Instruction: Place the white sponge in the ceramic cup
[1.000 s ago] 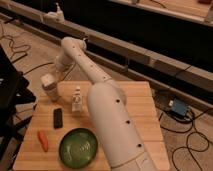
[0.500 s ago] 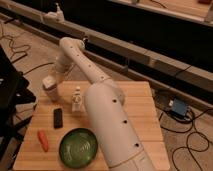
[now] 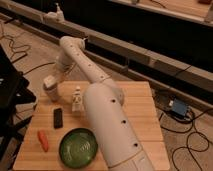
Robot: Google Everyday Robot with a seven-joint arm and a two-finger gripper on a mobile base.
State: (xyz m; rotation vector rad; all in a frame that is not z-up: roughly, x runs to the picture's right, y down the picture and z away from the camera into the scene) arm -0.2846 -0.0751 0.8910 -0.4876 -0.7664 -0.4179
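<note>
The ceramic cup (image 3: pixel 51 94) is a plain white cup standing upright at the far left corner of the wooden table (image 3: pixel 142 107). My gripper (image 3: pixel 49 81) hangs directly above the cup's rim, at the end of the white arm (image 3: pixel 107 125), which reaches across the table from the near right. The white sponge covers the cup's opening. The white sponge is in view: I see it in the top of the cup, just below the open gripper.
A small upright white bottle-like figure (image 3: pixel 76 98) stands right of the cup. A black flat block (image 3: pixel 58 117), an orange carrot-like piece (image 3: pixel 43 140) and a green plate (image 3: pixel 78 147) lie nearer. A blue box (image 3: pixel 177 107) and cables sit on the floor at right.
</note>
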